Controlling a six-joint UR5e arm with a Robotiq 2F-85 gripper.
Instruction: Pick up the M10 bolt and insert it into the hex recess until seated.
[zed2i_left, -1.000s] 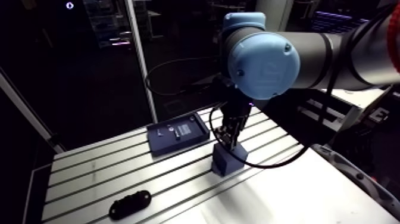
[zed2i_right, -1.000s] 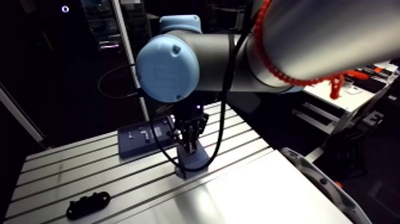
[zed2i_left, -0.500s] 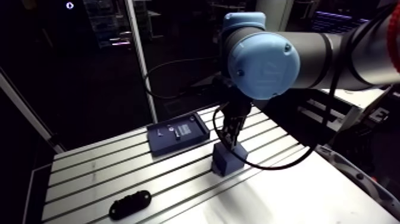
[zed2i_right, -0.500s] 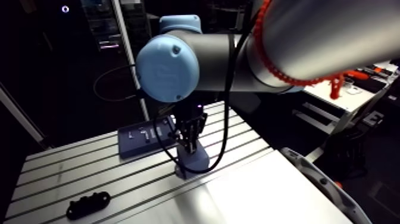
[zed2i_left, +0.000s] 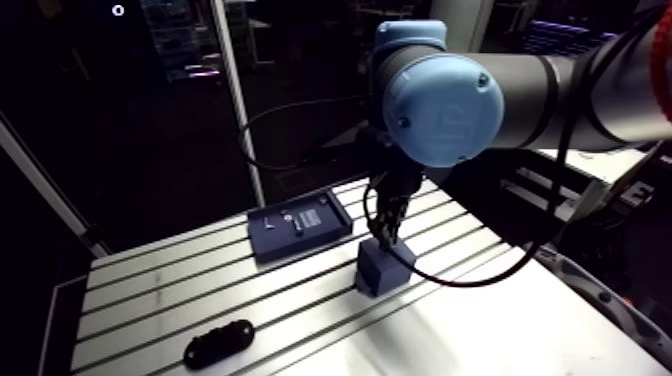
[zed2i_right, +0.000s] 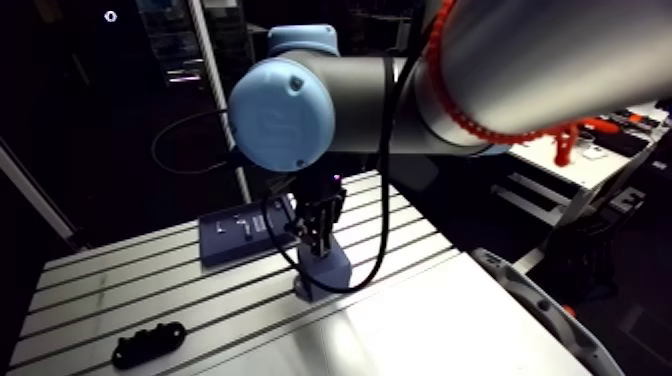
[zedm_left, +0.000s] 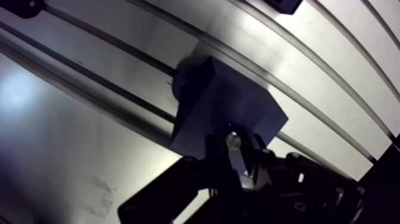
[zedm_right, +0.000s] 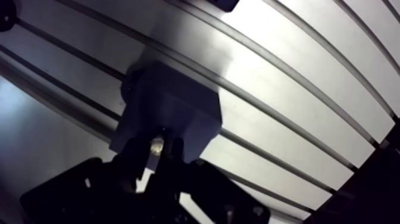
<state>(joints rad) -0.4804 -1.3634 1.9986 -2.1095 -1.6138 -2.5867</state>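
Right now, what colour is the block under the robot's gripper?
Blue. The block shows its colour best in the arm view.

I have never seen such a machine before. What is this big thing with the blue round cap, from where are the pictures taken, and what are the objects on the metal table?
This is a robot arm; its light-blue round cap covers a joint. The two wide pictures come from a camera standing apart from the arm, looking down at the slotted aluminium table. The two close pictures come from a camera on the wrist, looking past the two-fingered gripper. On the table lie a small blue block, a flat dark-blue tray with small parts farther back, and a black elongated object nearer the camera; what that is, I cannot tell. The gripper hangs just above the block, with a shiny metal bolt clamped in it.
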